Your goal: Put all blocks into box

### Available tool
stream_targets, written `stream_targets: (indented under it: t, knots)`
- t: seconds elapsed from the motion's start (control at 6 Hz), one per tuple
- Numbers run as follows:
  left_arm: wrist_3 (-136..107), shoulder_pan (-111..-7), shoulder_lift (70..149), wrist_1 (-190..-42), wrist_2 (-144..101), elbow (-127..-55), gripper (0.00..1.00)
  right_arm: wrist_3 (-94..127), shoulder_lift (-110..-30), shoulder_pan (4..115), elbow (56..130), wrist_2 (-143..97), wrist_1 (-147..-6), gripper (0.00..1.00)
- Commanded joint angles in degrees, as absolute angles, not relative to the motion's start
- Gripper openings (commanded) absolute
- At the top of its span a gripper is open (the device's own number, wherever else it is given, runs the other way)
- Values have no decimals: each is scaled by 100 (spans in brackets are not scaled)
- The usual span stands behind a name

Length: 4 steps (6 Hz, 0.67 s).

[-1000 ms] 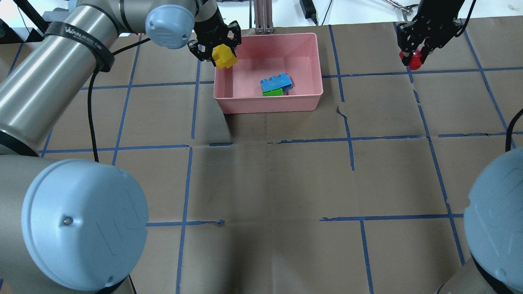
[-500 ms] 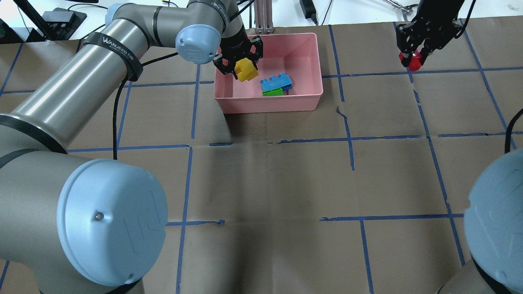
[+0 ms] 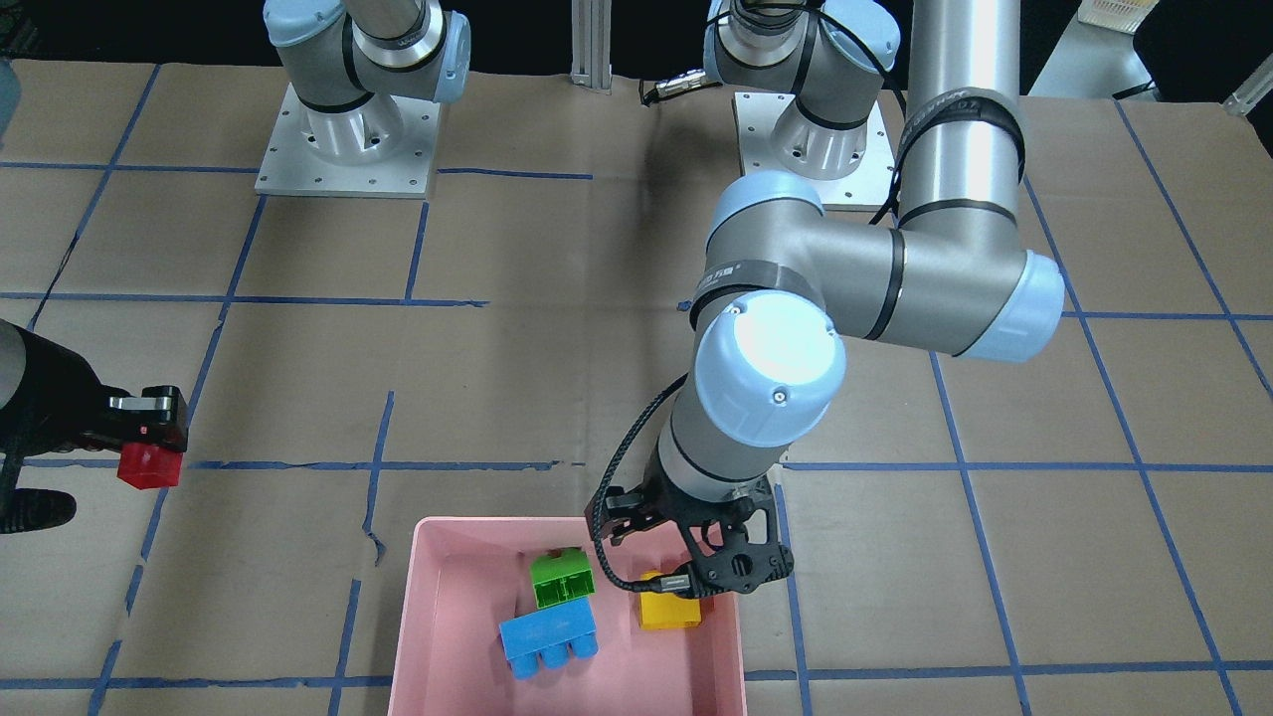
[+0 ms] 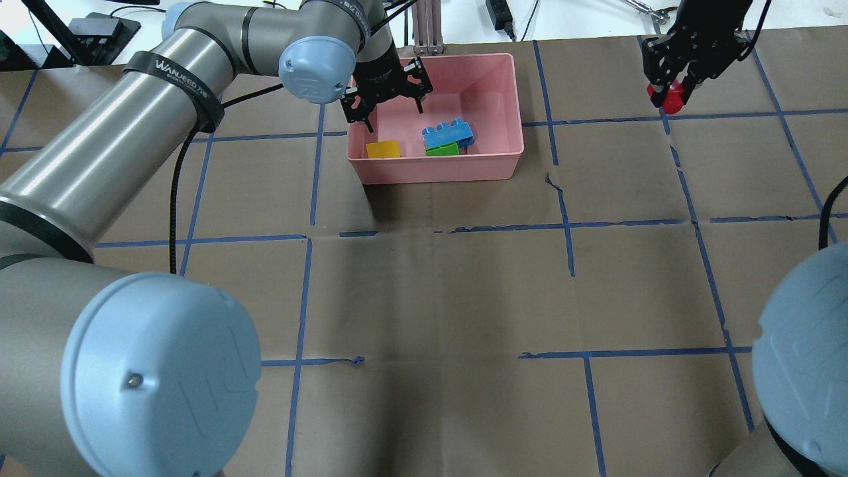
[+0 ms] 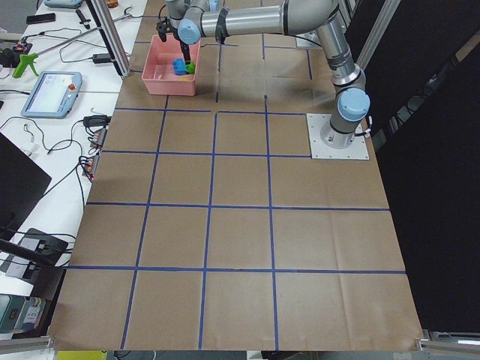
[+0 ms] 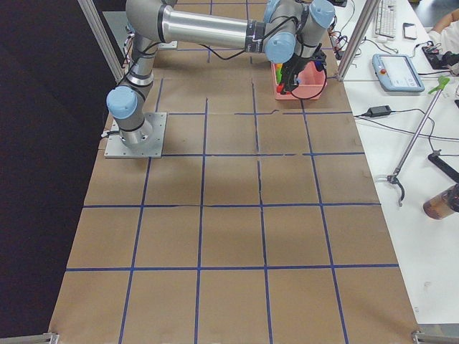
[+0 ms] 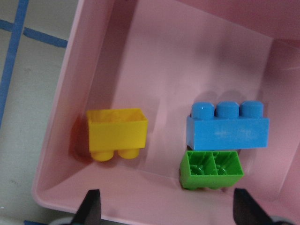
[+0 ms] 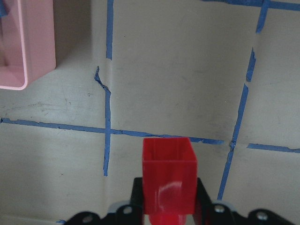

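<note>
The pink box (image 4: 437, 169) stands at the table's far middle. In it lie the blue block (image 4: 448, 134), the green block (image 4: 442, 150) against it, and the yellow block (image 4: 383, 149) in the near-left corner. My left gripper (image 4: 386, 103) hovers open and empty over the box's left part. The left wrist view shows the yellow (image 7: 117, 131), blue (image 7: 227, 131) and green (image 7: 212, 168) blocks on the box floor (image 7: 178, 61). My right gripper (image 4: 670, 93) is shut on the red block (image 4: 673, 101), held above the table well right of the box. The red block also shows in the right wrist view (image 8: 168, 180).
Brown paper with a blue tape grid covers the table. An aluminium post (image 4: 427, 26) and cables lie just behind the box. In the right wrist view the box's corner (image 8: 28, 42) sits at the top left.
My left gripper has opened over the box and let go of the yellow block, which now lies in the box's near-left corner. My right gripper still holds the red block, nearly unmoved.
</note>
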<state>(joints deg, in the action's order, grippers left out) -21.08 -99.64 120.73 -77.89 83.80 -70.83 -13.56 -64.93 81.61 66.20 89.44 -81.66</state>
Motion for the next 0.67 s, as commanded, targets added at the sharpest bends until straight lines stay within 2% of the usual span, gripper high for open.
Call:
stream_targets:
  t: [0.0,0.17,0.5]
  knots:
    - [-1197,-9398,10897,-8165,8376,-8044,100,-289,-6172,8951,6313,8842,-8506,20]
    - [-1195,-9335,10315,-8174,8376,-8512,100,406,-5804,9417,5902,8842,-8604,20]
    - [-1195,-9343,9741,-8883,8385,-8307,100,1447,-5110,10157,5538,8842,-9154,20]
